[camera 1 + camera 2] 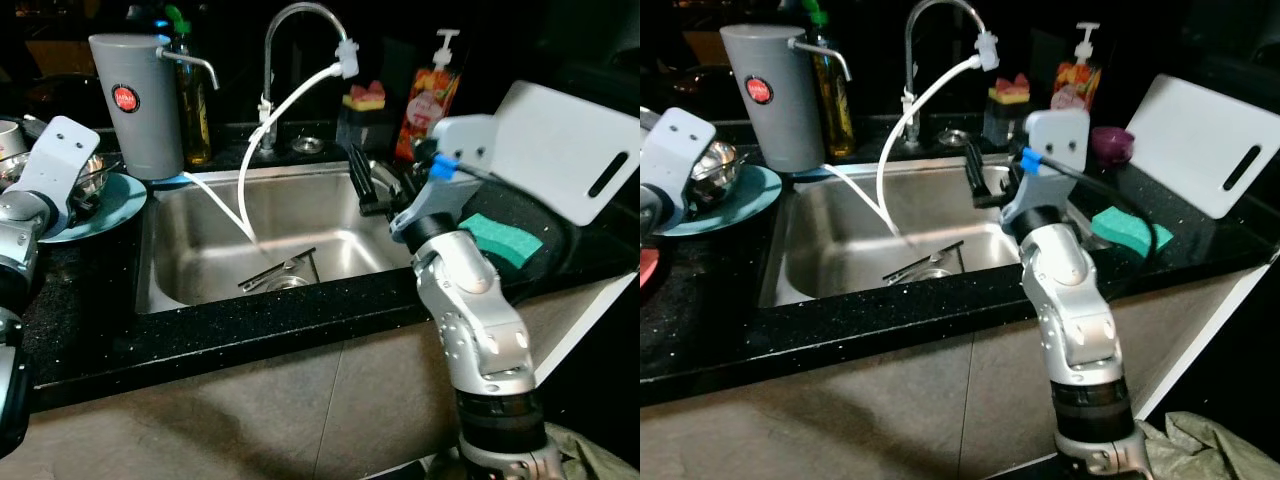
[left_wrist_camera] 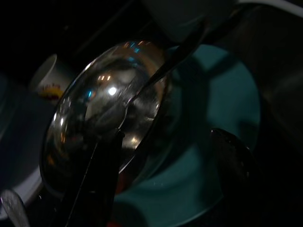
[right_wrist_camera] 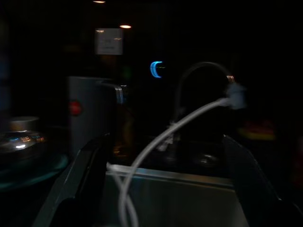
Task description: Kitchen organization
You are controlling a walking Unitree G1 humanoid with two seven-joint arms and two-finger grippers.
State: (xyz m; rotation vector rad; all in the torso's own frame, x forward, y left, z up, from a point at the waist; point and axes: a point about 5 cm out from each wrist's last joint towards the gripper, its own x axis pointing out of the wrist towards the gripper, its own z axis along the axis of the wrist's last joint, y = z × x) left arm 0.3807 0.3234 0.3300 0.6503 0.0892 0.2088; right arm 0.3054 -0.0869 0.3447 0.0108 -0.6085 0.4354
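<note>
The tidying looks barely begun: a metal bowl (image 2: 102,111) with a spoon (image 2: 161,71) in it sits on a teal plate (image 1: 118,200) left of the sink (image 1: 200,215), utensils (image 1: 278,270) lie at the drain, and a green sponge (image 1: 1123,229) and white cutting board (image 1: 1205,140) rest on the counter to the right. The left gripper (image 2: 165,151) hangs over the bowl and plate with fingers spread, holding nothing. The right gripper (image 1: 366,180) hovers over the sink's right edge, released and empty, so everything seems left to do.
</note>
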